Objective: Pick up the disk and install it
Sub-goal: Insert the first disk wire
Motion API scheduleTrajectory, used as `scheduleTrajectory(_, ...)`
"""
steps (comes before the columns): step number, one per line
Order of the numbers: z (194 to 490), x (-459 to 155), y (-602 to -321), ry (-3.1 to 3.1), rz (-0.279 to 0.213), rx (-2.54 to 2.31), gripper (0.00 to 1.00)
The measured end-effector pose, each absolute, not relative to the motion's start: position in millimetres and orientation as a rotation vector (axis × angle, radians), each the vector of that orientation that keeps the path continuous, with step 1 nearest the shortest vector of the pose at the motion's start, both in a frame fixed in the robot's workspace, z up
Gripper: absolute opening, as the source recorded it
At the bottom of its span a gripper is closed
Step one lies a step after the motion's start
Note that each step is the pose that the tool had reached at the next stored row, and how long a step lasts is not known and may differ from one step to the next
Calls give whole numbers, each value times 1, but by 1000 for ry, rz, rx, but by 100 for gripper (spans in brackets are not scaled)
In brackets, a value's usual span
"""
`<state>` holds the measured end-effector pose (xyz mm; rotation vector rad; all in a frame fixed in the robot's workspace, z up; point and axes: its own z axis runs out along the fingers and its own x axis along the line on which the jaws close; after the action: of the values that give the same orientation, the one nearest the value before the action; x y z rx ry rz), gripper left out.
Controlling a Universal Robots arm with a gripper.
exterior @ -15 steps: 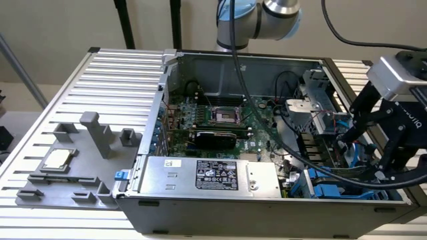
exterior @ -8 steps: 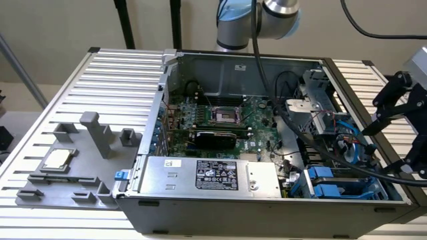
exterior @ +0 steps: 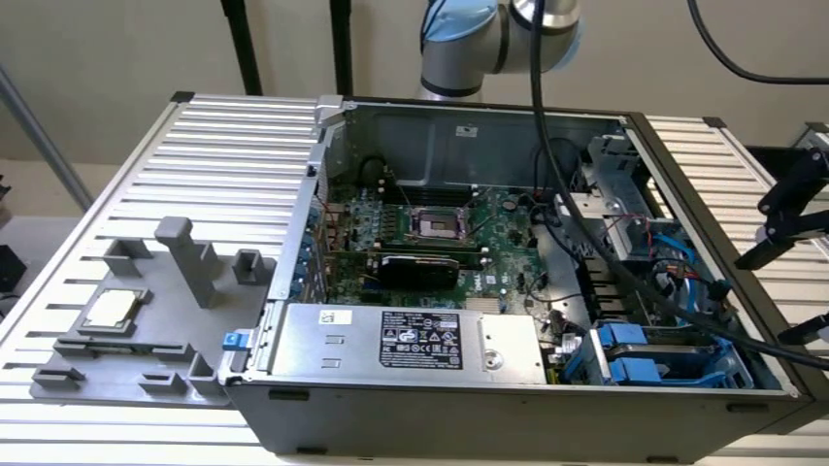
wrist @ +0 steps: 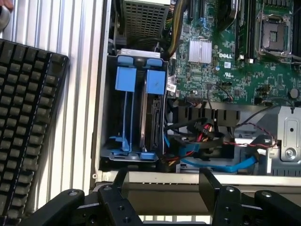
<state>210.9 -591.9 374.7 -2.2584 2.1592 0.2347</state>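
DELL reads in white on the green motherboard (wrist: 221,70) of an open tower case (exterior: 518,417) that lies on its side on a slatted table (exterior: 220,146). The grey power supply (exterior: 324,340) carries one black label (exterior: 420,339) and one small white sticker (exterior: 337,316), and the print on both is too fine to read.

The disk (wrist: 153,110) sits edge-up in the drive cage (wrist: 106,117) at the case's corner, clipped in its blue carrier. It is in the slot nearer the motherboard. The cage holds two blue carriers side by side. The second carrier (wrist: 126,80) stands just beside the disk, against the cage's outer wall, and I cannot tell what it holds. Blue data cables (wrist: 225,165) and red and black wires run along the case floor next to the cage.

My claw (wrist: 164,175) hovers just outside the case wall, near the cage. Its two black fingers (wrist: 122,188) are spread apart with nothing between them and are touching nothing.

One empty CPU socket (wrist: 275,28) and one finned silver heatsink (wrist: 200,51) show on the motherboard. One black keyboard (wrist: 28,117) lies on the table beside the case. At the exterior view's left, a grey fixture tray (exterior: 155,354) holds one square silver CPU chip (exterior: 109,309). My arm (exterior: 453,49) rises behind the case.
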Motion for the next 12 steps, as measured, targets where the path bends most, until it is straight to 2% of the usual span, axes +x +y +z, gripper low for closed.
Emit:
scheduleTrajectory(6, 367, 211, -615, 2167, 257, -2266, 70)
scheduleTrajectory(12, 359, 206, -616, 2158, 261, -2279, 70)
